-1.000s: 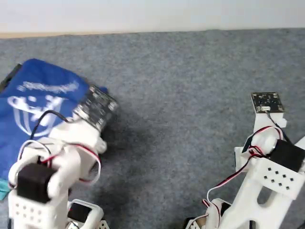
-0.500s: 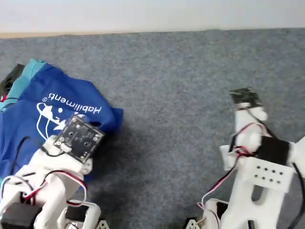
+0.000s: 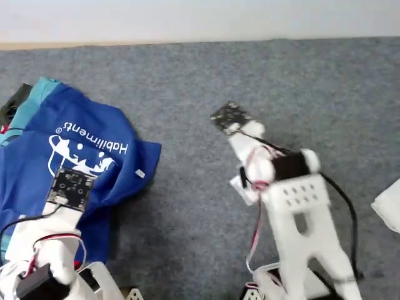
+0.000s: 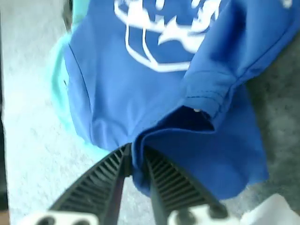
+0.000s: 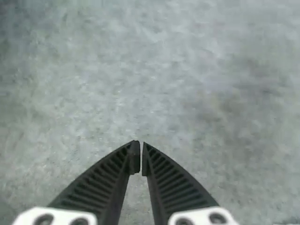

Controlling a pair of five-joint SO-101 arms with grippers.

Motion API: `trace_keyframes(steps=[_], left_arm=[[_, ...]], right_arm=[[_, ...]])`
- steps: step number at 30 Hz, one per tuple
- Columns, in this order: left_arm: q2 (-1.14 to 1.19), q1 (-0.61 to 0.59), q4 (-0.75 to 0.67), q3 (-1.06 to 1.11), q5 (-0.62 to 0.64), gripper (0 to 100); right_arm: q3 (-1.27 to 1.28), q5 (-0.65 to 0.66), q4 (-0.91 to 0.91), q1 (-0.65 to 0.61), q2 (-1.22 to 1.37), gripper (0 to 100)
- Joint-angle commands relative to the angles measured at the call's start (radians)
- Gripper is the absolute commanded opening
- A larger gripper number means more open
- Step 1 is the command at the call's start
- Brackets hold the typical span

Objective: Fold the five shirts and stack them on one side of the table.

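Observation:
A blue shirt [image 3: 81, 156] with a white print lies crumpled at the table's left, on top of a teal shirt [image 3: 31, 103]. My left gripper [image 4: 136, 157] is shut on a folded edge of the blue shirt [image 4: 187, 70] near the front of the pile, and the teal shirt [image 4: 58, 93] peeks out beneath. The left arm [image 3: 56, 225] stands at the front left. My right gripper [image 5: 138, 152] is shut with nothing in it, low over bare grey table. The right arm [image 3: 275, 181] reaches toward the table's middle.
The grey felt table [image 3: 300, 87] is open across the middle and back right. A dark item [image 3: 14, 103] pokes out at the left edge behind the shirts. Something white [image 3: 389, 203] shows at the right edge.
The left arm drew back toward the front. The right arm swung left from the right side to the table's middle.

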Motion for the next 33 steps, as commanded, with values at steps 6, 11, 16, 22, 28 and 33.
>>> trace_keyframes(steps=[6, 11, 16, 22, 28, 33], left_arm=[[-0.005, -0.072, -0.063, 0.088, -0.014, 0], [-0.005, -0.094, -0.077, 0.097, -0.012, 0], [-0.005, -0.126, -0.143, 0.162, -0.012, 0], [-0.005, -0.175, -0.201, 0.211, -0.012, 0], [-0.005, -0.175, -0.201, 0.211, -0.012, 0], [-0.005, -0.175, -0.201, 0.213, -0.012, 0]], right_arm=[[-0.45, -0.006, -0.03, -0.124, 0.452, 7.0], [-0.726, -0.068, -0.016, -0.15, 0.727, 11.4], [-0.985, -0.247, -0.016, -0.173, 0.96, 11.7], [-1.232, -0.241, 0.065, -0.259, 1.168, 12.8], [-1.433, -0.308, 0.074, -0.309, 1.331, 22.5], [-1.556, -0.318, 0.076, -0.357, 1.432, 22.6]])
